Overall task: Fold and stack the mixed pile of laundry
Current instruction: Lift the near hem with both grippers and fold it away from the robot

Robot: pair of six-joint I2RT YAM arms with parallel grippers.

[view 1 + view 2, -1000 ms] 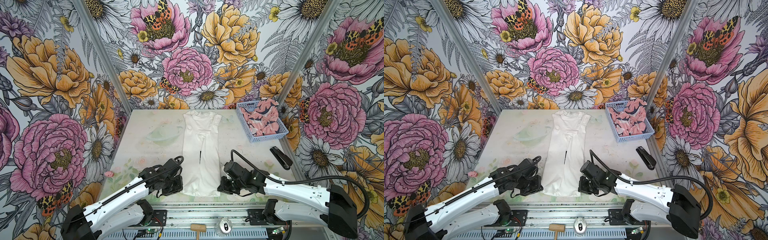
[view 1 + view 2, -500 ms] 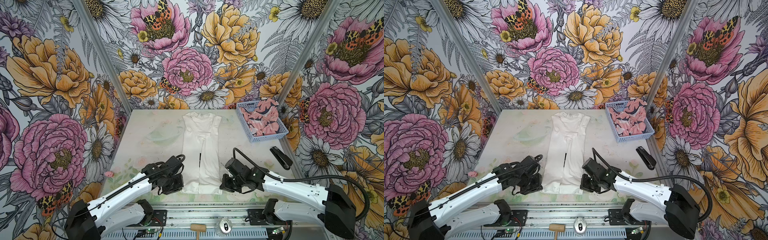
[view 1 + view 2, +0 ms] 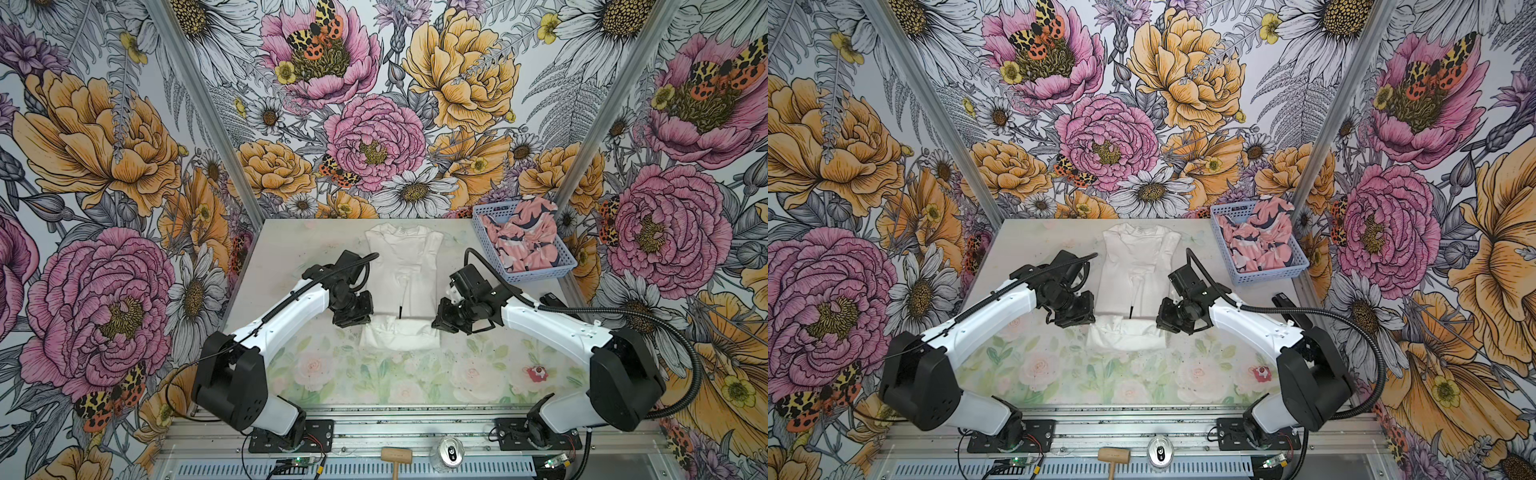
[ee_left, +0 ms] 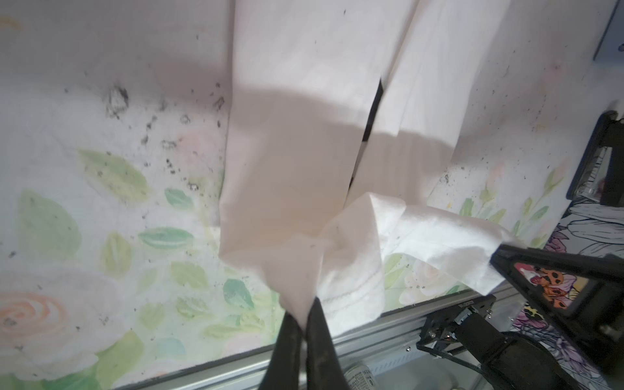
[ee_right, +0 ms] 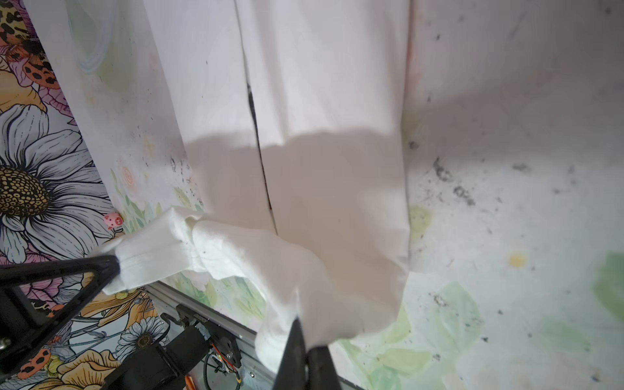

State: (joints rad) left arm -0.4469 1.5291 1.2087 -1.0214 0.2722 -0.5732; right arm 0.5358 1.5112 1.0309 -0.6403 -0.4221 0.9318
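Pinching the hem's left corner, left gripper [image 4: 305, 326] is squeezed tight on the shirt [image 3: 405, 266]. Shirt lies long and narrow in the middle of the table [image 3: 286, 257], near end lifted. Right gripper [image 5: 305, 341] is clamped on the other corner. Pink garment [image 3: 521, 241] sits bunched in the basket [image 3: 536, 275], far right.

A T-shirt [image 3: 409, 266] lies lengthwise on the counter [image 3: 282, 249], its near hem raised between the left end effector [image 3: 368, 324] and right end effector [image 3: 436, 324] (each pinching a corner). Far right, a basket [image 3: 536, 274] holds another garment [image 3: 521, 241].
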